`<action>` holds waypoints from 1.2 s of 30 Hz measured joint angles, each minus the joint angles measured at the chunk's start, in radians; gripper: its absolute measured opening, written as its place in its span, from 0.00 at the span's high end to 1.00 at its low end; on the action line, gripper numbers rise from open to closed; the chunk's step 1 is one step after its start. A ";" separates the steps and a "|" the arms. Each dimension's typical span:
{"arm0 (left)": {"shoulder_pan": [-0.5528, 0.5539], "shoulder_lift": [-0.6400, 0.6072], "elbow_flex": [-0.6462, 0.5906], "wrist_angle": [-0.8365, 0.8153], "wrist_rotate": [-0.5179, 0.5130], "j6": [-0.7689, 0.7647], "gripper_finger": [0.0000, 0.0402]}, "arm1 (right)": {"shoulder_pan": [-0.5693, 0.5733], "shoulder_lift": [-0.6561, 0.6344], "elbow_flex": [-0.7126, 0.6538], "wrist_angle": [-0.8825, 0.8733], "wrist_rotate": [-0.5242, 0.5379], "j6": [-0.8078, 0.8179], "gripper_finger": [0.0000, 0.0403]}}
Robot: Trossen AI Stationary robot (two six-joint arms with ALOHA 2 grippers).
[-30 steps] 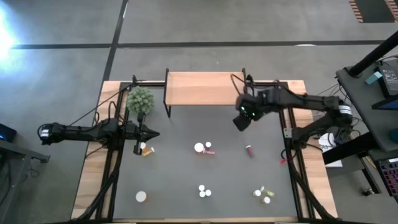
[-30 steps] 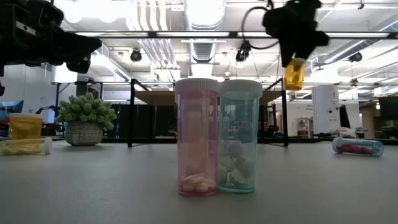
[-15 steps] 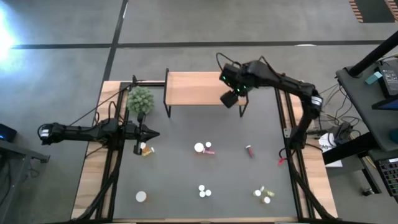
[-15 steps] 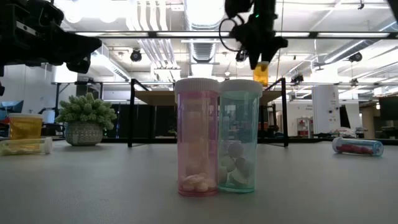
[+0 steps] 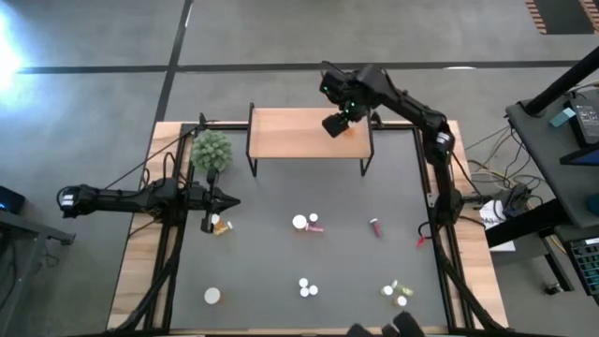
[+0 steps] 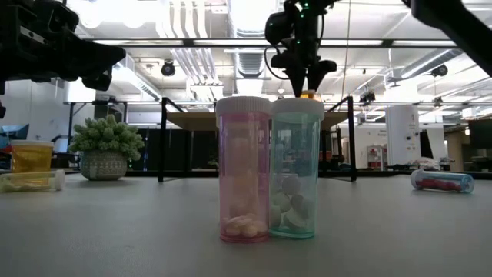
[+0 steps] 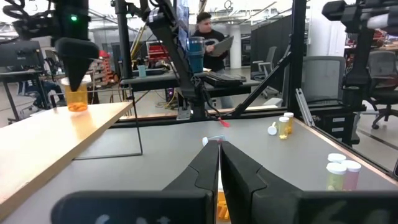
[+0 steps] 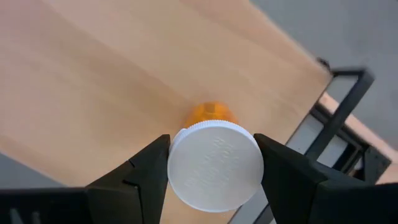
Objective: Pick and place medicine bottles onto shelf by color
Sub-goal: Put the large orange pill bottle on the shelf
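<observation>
My right gripper (image 5: 339,122) is over the right end of the light-wood shelf (image 5: 290,131), shut on an orange medicine bottle (image 8: 211,113) with a white cap. The left wrist view shows that bottle (image 7: 76,99) upright, its base at about the shelf top; whether it rests there I cannot tell. My left gripper (image 5: 225,201) stays shut and level at the mat's left side, next to an orange bottle (image 5: 218,225). Other medicine bottles stand or lie on the mat: a pair (image 5: 306,223) at the middle, and a pink one (image 5: 375,226) on its side. My right gripper pinches the white cap's rim (image 8: 177,165) between its two fingers, one on each side. The fingers (image 8: 146,171) come from above, pointing steeply down. The orange bottle hangs upright below them over the shelf's right end.
A green plant in a pot (image 5: 211,150) stands by the shelf's left legs. More bottles sit toward the near edge (image 5: 304,288) (image 5: 395,292) (image 5: 213,296); a pink bottle (image 6: 244,169) and a teal one (image 6: 294,169) stand close to the low camera.
My right gripper has carried the orange bottle from above the mat, right of the shelf, toward the far edge and a little left. It now stands over the shelf's right end. The bottle has stayed upright in the hold.
</observation>
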 joint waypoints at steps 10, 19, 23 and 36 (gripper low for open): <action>0.000 0.000 0.000 0.000 0.000 0.000 1.00 | -0.030 0.042 0.054 -0.001 -0.027 -0.070 0.49; 0.000 0.000 0.000 0.000 0.000 0.000 1.00 | -0.057 0.040 0.038 0.034 -0.026 -0.127 0.49; 0.000 0.000 0.000 0.000 0.000 0.000 1.00 | -0.070 0.038 0.022 0.054 -0.029 -0.131 0.49; 0.000 0.000 0.000 0.000 0.000 0.000 1.00 | -0.127 0.038 0.013 0.100 -0.031 -0.142 0.49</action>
